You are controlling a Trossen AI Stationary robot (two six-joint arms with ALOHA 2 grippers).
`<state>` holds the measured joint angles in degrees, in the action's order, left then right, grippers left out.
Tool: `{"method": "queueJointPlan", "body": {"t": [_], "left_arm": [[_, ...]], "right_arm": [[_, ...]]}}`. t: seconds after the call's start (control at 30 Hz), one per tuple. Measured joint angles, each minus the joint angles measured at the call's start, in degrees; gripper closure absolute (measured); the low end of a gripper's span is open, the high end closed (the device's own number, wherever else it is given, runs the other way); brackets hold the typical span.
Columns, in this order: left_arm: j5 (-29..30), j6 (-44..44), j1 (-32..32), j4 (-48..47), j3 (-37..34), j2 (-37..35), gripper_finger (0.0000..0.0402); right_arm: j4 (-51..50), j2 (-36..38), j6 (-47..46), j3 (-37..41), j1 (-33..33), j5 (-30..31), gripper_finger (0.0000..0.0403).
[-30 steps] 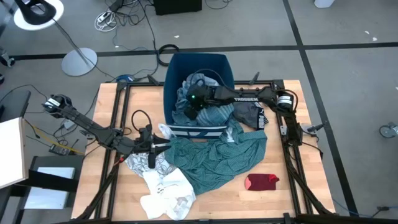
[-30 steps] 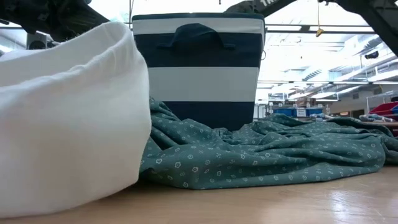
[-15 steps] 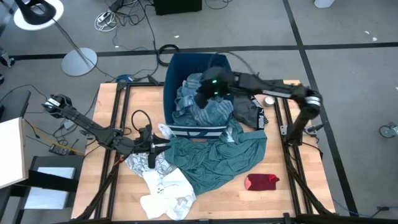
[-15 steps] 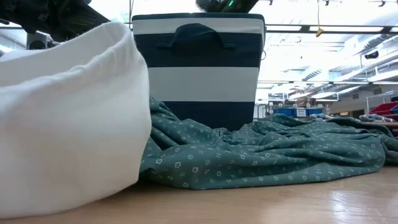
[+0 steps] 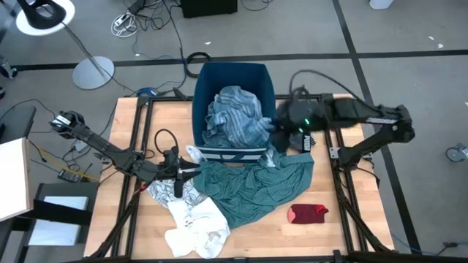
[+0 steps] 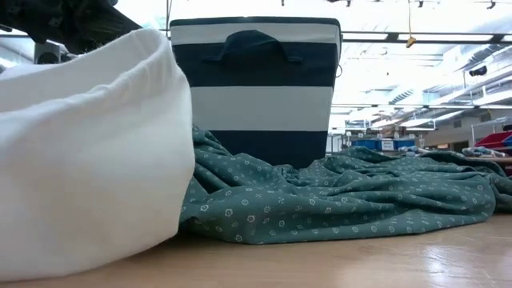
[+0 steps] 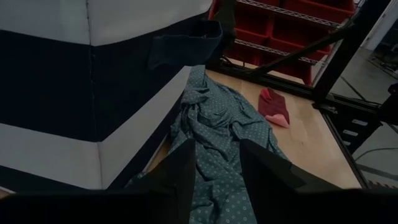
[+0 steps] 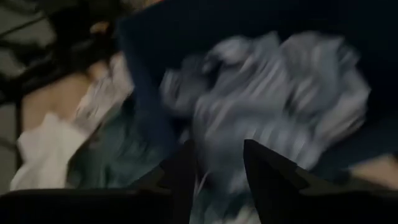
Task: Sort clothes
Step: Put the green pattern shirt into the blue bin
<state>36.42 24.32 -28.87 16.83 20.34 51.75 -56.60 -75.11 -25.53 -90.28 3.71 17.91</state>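
Probably the soft, light green shirt (image 5: pixel 256 186) beside the bin (image 5: pixel 234 77) suits a fold pinch; both claws stand empty, apart.

Both arms are showing as dark, near-black jointed tubes. The left arm (image 5: pixel 110 152) is wearing a round silver cap at its outer joint, and a thin black cable is looping up beside its wrist. The left gripper (image 5: pixel 178 184) is looking like a small dark block with pale flecks on it; in its wrist view, its two fingers (image 7: pixel 186 174) are appearing as flat matte-black wedges with slanted inner edges. The right arm (image 5: pixel 365 120) is carrying a black cable arching over it, and a green light is glowing on the right gripper (image 5: pixel 272 131) body. Its fingers (image 8: pixel 264 168) are showing as the same black wedges.
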Motion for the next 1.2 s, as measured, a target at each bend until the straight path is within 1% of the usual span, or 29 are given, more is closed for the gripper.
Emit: {"method": "queueJointPlan", "body": {"t": [0.13,0.27,0.37,0.47,0.67,0.87,0.97,1.1,1.17,1.2], "left_arm": [[0.0,0.0,0.0,0.0,0.0,0.0,0.027],[0.0,0.0,0.0,0.0,0.0,0.0,0.027],[0.0,0.0,0.0,0.0,0.0,0.0,0.027],[0.0,0.3,0.0,0.0,0.0,0.0,0.027],[0.0,0.4,0.0,0.0,0.0,0.0,0.027],[0.0,0.5,0.0,0.0,0.0,0.0,0.027],[0.0,0.5,0.0,0.0,0.0,0.0,0.027],[0.0,0.5,0.0,0.0,0.0,0.0,0.027],[0.0,0.5,0.0,0.0,0.0,0.0,0.027],[0.0,0.5,0.0,0.0,0.0,0.0,0.027]], "right_arm": [[-1.1,3.6,-6.3,7.1,9.3,3.4,0.0268],[-0.2,5.0,-8.8,15.8,17.0,5.4,0.0269],[3.6,4.9,-10.1,22.9,20.7,5.4,0.027],[10.5,3.7,-10.5,29.7,22.8,4.8,0.0269],[29.6,-1.3,-9.8,40.3,24.1,4.5,0.0269],[42.8,-10.1,-3.2,47.3,23.1,5.1,0.0269],[48.7,-15.5,-2.5,49.1,22.1,7.5,0.0269],[55.7,-22.7,-3.8,49.3,20.5,8.9,0.0271],[58.8,-25.0,-5.7,48.7,20.1,8.8,0.0291],[59.9,-25.7,-5.7,48.6,20.1,8.5,0.031]]}}
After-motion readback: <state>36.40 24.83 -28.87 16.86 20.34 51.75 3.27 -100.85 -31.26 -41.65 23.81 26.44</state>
